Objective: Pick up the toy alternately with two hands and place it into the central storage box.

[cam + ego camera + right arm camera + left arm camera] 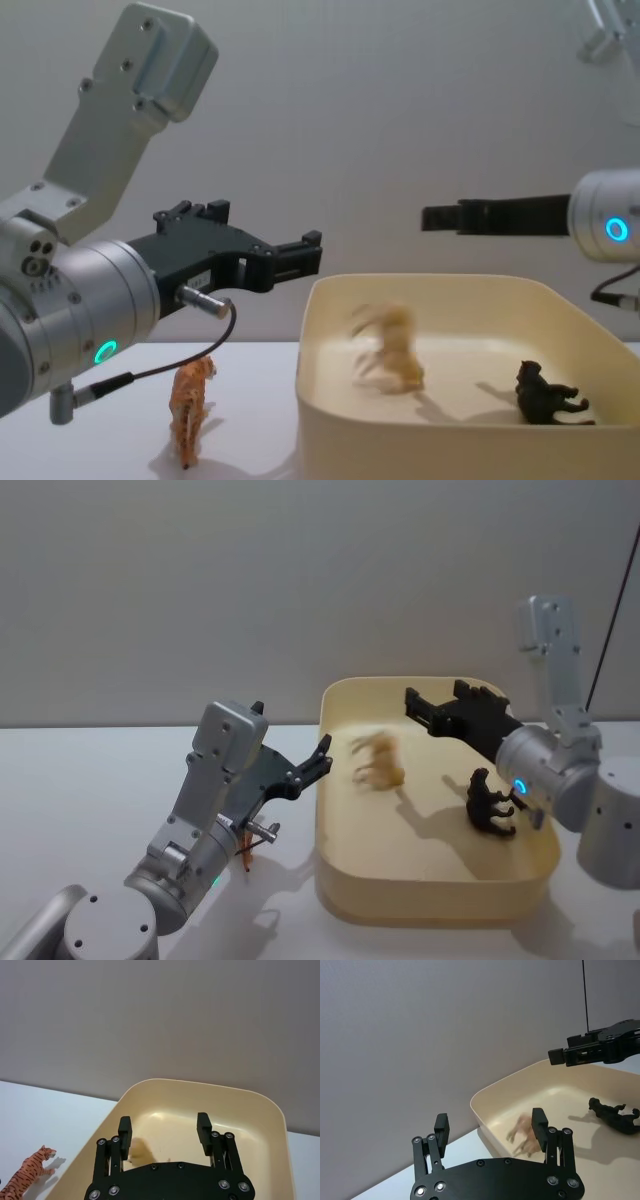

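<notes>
Black flat-fingered left claw, at the rim, and right claw gape empty over a cream-yellow plastic tub holding a blurred tan toy, perhaps a horse.

White table — a flat, matte surface with no markings, spanning the lower part of the head view from one side to the other. Grey wall — plain and evenly toned, standing upright directly behind the table's far edge and rising above it. Thin black cable, seen against the wall above the table's far right side. It runs nearly straight downward in the left wrist view and slants in the head view; its lower end is hidden.
</notes>
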